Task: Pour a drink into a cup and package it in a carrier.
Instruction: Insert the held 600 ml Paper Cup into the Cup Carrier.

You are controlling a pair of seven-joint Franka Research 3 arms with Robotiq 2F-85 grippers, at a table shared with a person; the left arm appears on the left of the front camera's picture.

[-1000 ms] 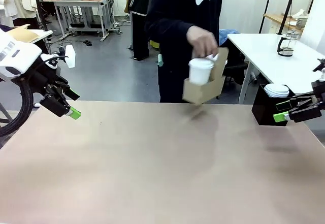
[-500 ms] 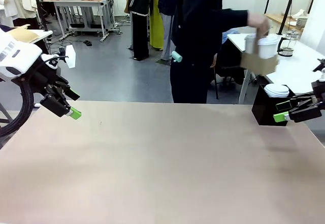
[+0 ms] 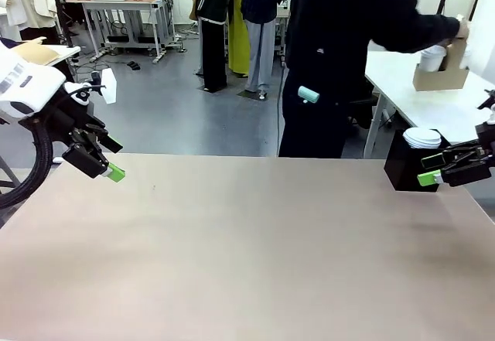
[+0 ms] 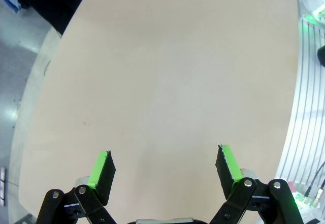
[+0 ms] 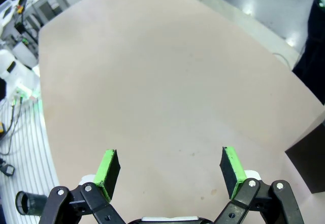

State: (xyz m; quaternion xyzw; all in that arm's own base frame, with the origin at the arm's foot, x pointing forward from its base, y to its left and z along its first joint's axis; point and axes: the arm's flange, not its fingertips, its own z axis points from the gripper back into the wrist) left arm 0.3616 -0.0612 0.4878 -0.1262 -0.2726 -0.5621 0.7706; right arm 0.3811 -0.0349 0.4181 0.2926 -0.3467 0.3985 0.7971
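You have one black box (image 3: 404, 169) at the far right edge of the tan surface (image 3: 247, 256), a stack of white lids (image 3: 422, 137) on top, just beside the right gripper (image 3: 430, 169). Its fingers stand apart, as do the left gripper's (image 3: 108, 160). From the front you see the person's hand (image 3: 462, 29) holding one carrier (image 3: 439, 76) with two cups (image 3: 431, 58) over the white side table (image 3: 433, 97).

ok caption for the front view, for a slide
Both claws, left and right, open over the table while a person sets the carrier with two cups on a side table.
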